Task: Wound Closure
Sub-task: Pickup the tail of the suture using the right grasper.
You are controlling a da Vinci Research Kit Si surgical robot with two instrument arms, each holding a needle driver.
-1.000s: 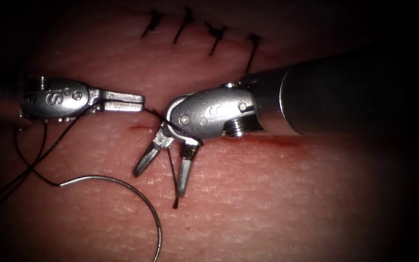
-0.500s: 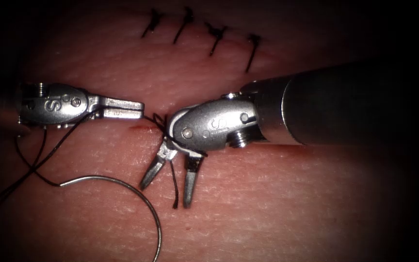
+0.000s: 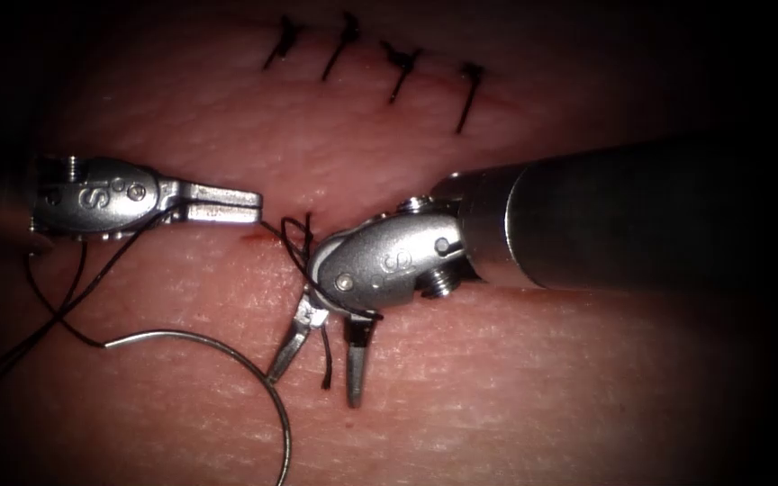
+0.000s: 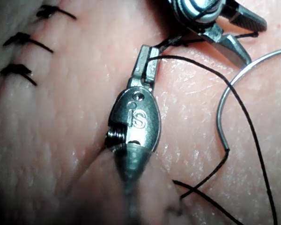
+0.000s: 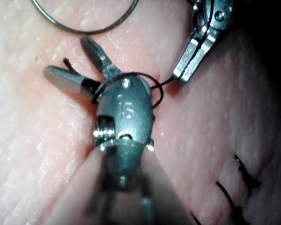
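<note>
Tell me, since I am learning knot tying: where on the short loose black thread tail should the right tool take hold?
Probably near the free end of the short black thread tail, which hangs between the open jaws of the right tool. Come from above, tips pointing down along it; the left tool holds the long strand.

Tissue (image 3: 515,396) is the base here, pinkish, fills frame. Curved needle (image 3: 227,355) lying loose on it, lower left, not in tissue. Thread (image 3: 65,310) trails off needle's end across left side. Four dark stitches (image 3: 375,63) along top. Red fluid (image 3: 254,238) smear near centre.
</note>
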